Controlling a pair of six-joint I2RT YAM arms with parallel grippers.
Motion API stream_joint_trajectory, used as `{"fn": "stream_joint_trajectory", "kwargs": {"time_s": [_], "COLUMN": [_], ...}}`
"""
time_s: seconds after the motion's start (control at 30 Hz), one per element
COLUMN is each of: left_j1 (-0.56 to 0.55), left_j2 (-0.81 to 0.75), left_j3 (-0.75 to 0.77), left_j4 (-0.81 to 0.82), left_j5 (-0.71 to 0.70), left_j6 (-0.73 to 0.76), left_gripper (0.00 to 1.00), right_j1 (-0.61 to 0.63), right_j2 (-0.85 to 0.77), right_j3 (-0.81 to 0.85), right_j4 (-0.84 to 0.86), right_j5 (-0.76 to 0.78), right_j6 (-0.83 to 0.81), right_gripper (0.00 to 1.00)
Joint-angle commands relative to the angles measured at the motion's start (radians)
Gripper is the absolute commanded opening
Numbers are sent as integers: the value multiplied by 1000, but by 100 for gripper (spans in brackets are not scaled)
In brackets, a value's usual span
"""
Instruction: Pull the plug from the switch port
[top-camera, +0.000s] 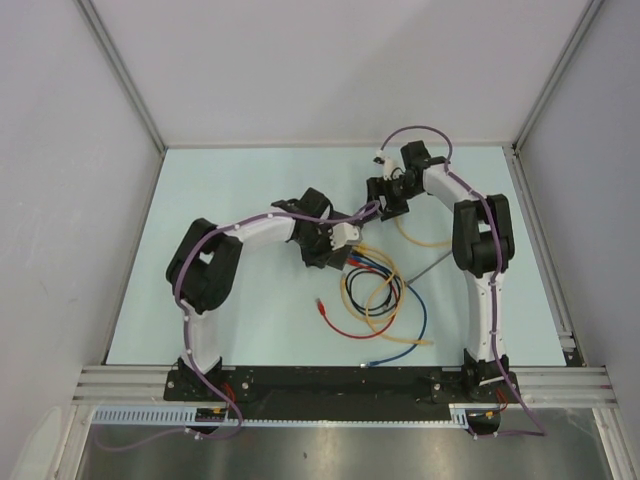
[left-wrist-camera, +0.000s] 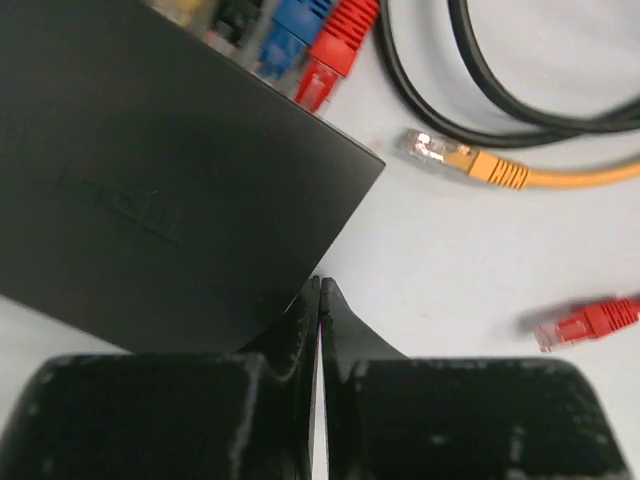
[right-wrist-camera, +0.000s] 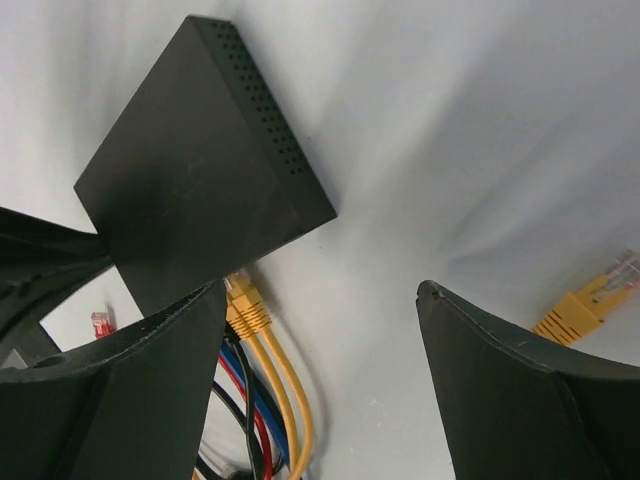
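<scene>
- Pale blue-green table with grey walls on three sides; both arms reach in toward the middle, above a loose tangle of cables.
- On the left gripper the two fingers are pressed flat together, with nothing seen between them.
- The switch lies flat just beyond and to the left of those closed fingertips. Its near edge is right at the tips, though contact cannot be told.
- At the far edge of the switch from the left fingers, a blue plug and a red plug sit side by side in the sockets.
- Ahead and to the right of the left fingers lies a loose yellow plug on the table, with a black cable curving past it.
- A loose red plug lies to the right of those fingers, apart from the switch.
- On the right gripper the fingers are spread wide and hold nothing.
- In the right wrist view the switch lies just beyond the left-hand finger.
- A plugged yellow plug sits in the switch's edge right beside that finger, its cable running down along the finger's inner side.
- Next to the right-hand finger, on its outer side, another loose yellow plug shows.
</scene>
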Motion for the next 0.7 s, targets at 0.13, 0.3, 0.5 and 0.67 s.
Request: {"fn": "stream_joint_trajectory", "kwargs": {"time_s": [0.13, 0.3, 0.5, 0.67], "left_j1": [69, 102, 126, 161], "left_j2": [-18, 18, 120, 137], "left_j3": [237, 306, 390, 380], "left_j4": [-93, -125, -159, -145], "left_j5": [118, 180, 220, 251], "left_j6": [-73, -226, -386, -472], "left_gripper": [12, 19, 20, 19], "right_j1": [-73, -82, -75, -53], "right_j2": [1, -18, -19, 33], "right_j3": [-5, -86, -124, -86], "right_j4": [-28, -45, -5, 52], "right_j5": [-154, -242, -257, -302], "right_j6": [-58, -121, -73, 6], "right_gripper": [74, 70, 66, 66]}}
